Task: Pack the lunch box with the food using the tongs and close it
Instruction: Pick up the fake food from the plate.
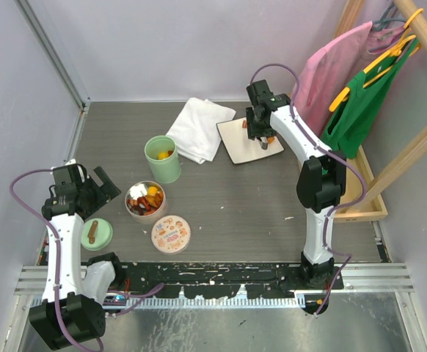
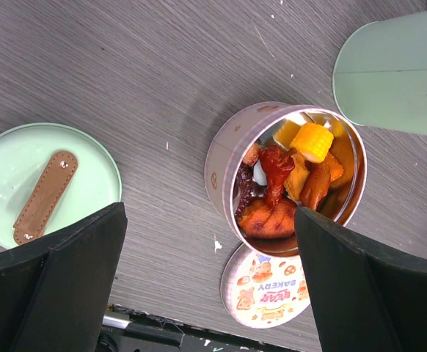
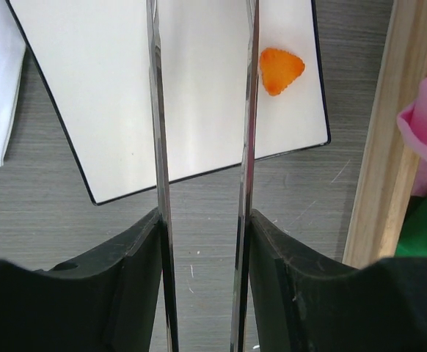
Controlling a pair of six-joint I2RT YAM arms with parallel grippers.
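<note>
Near the worktop's near-left corner, our left end effector hangs released beside the box, which already holds most of the food. The lid lies off beside it. Toward the far edge, our right end effector grasps the tongs above the plate, where two orange pieces remain.

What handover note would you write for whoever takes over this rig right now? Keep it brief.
Left hand: open, empty, above the table near the round pale-pink tin lunch box.
Right hand: shut on the slim grey metal tongs, over the white square plate.
Done: tin holds a heap of mixed food pieces.
Left: two orange pieces on the plate; round printed lid lies beside the tin, off.
</note>
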